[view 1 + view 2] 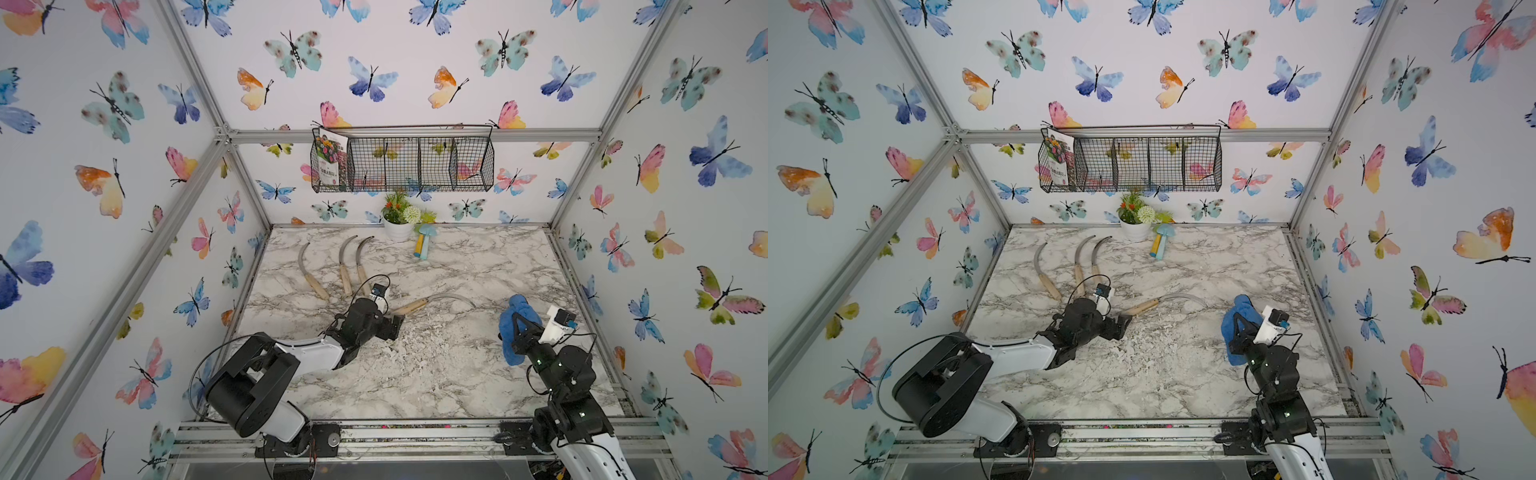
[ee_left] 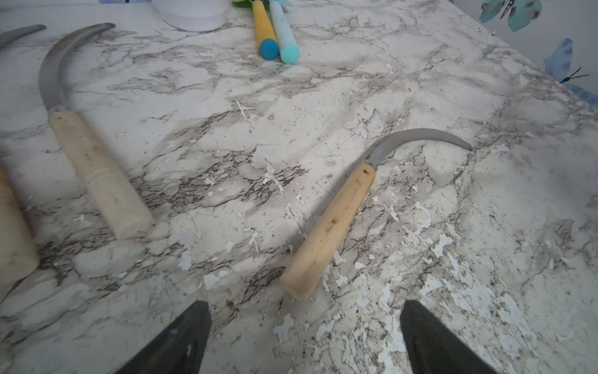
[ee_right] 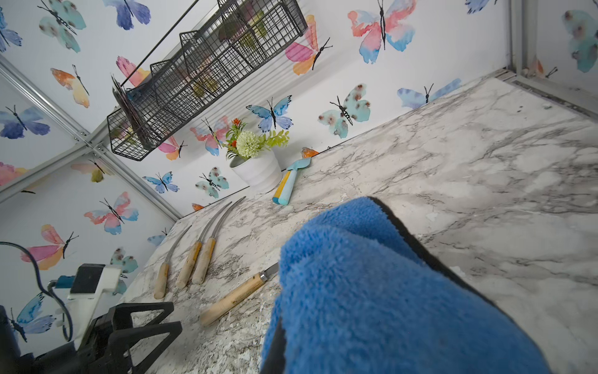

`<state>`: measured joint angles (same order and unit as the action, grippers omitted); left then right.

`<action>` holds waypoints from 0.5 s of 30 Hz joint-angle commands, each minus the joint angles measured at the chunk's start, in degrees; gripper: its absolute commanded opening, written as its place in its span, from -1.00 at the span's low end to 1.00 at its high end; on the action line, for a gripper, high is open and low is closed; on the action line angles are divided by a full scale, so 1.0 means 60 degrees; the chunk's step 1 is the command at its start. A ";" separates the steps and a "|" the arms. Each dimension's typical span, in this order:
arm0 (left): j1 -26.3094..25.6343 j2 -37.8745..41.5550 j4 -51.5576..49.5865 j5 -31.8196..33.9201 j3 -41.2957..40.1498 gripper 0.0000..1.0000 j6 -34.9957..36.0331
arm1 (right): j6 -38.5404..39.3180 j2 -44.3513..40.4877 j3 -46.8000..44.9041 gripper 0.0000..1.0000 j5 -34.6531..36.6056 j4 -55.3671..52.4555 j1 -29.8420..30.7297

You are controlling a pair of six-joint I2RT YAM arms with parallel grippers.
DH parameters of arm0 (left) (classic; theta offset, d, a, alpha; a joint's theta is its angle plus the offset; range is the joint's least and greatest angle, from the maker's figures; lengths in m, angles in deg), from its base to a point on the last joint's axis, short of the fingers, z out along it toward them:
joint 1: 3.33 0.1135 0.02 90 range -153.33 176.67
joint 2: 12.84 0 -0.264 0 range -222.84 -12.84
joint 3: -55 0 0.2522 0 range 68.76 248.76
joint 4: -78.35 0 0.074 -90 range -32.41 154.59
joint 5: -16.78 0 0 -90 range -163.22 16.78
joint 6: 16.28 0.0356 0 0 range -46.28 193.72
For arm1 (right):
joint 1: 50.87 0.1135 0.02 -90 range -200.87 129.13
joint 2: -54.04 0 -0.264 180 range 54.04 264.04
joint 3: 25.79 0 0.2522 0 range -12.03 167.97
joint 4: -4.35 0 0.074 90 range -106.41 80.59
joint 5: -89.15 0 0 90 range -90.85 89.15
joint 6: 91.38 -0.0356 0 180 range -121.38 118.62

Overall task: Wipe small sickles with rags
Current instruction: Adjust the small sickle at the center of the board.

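- Left claw [image 2: 304, 309]: jaws spread wide, nothing between them. The butt of the lone sickle [image 2: 330, 226] lies just ahead of the gap, clear of both fingertips. Its handle points back at the claw, so a straight advance would probably close on wood, not on the blade.
- Right claw [image 1: 519, 326]: jaws pressed together, pinching the rag [image 3: 372, 291]. The cloth hangs bunched over and below the claw; whether it touches the table [image 1: 415, 374] cannot be told.
- The lone sickle's blade curves toward the right claw, near it but apart. This layout suits one claw steadying the handle while the other wipes.
- Three more sickles [image 1: 344, 266] lie side by side beyond the left claw, on its outer side, handles toward it. The nearest handle is close; a sideways drift could knock it.
- Between the two claws the table is not bare: the lone sickle lies there.
- The flowerpot [image 1: 397, 230] and toys [image 1: 422, 245] stand far ahead, well apart.
- The table's side edge runs near the right claw's outer side; keep wiping strokes inward.
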<state>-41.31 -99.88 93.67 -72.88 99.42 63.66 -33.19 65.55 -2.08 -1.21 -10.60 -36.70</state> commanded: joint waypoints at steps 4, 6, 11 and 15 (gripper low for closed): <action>0.0016 -0.1325 0.0326 -0.0617 0.0901 0.79 0.0358 | 0.0058 -0.0033 0.0007 -0.95 0.0717 -0.0167 -0.0032; 0.0020 -0.1730 0.0412 -0.0700 0.1071 0.79 0.0401 | 0.0069 0.0129 -0.0026 -0.95 0.0615 -0.0033 -0.0033; 0.0016 -0.2667 0.0380 -0.1082 0.1542 0.50 0.0445 | 0.0116 0.0279 -0.0016 -0.96 0.0450 0.0076 -0.0022; -0.0028 -0.2718 0.0239 -0.1235 0.1563 0.37 0.0500 | 0.0128 0.0438 -0.0010 -0.95 0.0475 0.0195 -0.0030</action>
<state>-41.33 -116.03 95.44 -77.85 108.45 65.84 -33.19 67.58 -2.08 0.95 -11.11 -36.70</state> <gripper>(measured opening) 0.693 0.086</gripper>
